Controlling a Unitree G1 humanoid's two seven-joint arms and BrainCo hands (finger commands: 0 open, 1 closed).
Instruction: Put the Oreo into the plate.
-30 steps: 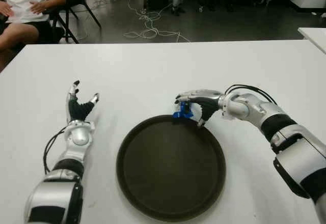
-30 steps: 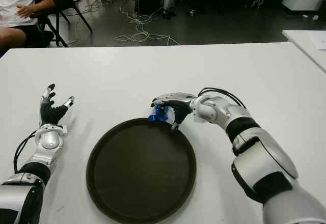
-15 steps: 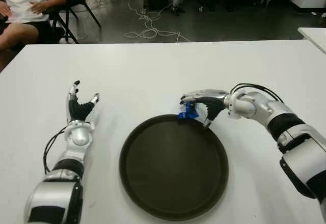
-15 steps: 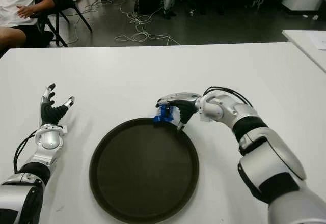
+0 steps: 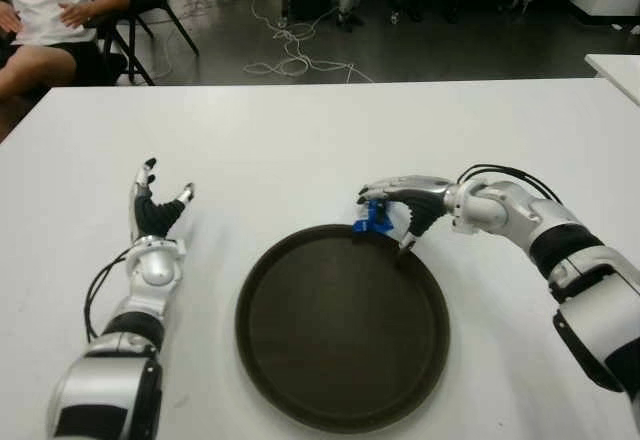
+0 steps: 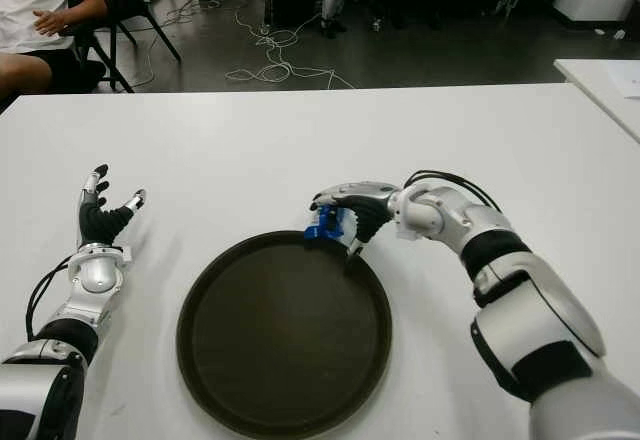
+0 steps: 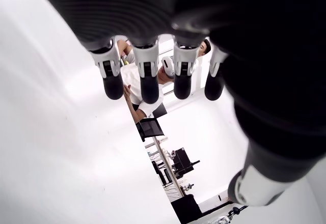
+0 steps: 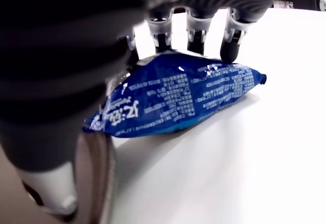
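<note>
While the right hand (image 5: 392, 207) is around the blue Oreo packet (image 5: 372, 218) at the plate's (image 5: 300, 400) far rim, release inside remains; the left hand (image 5: 155, 215) waits spread on the worktop (image 5: 300, 140).

The blue Oreo packet (image 8: 178, 99) carries white print, apparently Chinese characters, too blurred to read.

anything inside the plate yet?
Nothing lies in the plate; its dark floor is bare. The Oreo pack is under the right hand at the far rim. The fingers don't cover where pack and rim meet. The left hand shows left of the plate.
</note>
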